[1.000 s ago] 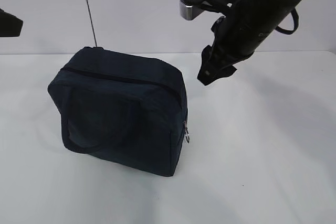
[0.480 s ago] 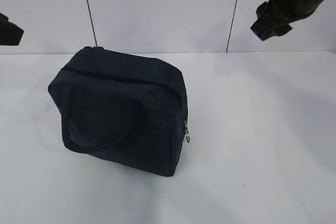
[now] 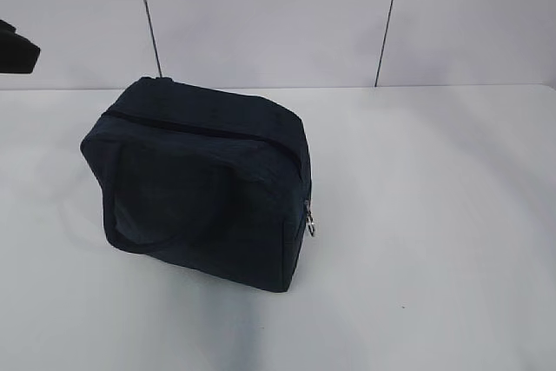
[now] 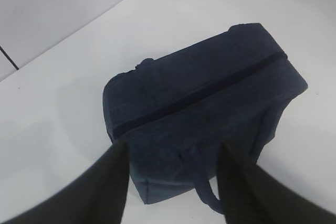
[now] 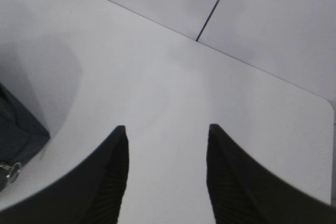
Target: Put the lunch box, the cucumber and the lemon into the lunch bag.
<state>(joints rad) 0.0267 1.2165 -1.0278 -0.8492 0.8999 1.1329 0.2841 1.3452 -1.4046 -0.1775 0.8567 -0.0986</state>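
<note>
The lunch bag stands zipped shut on the white table, left of centre, while my left gripper hangs above it with jaws apart and empty, and my right gripper, likewise parted and empty, hangs over bare tabletop beside it.

My lunch bag stands upright on the left of the scene, a boxy dark navy thing, zipper drawn shut along its top, metal ring pull hanging at its right end.
</note>
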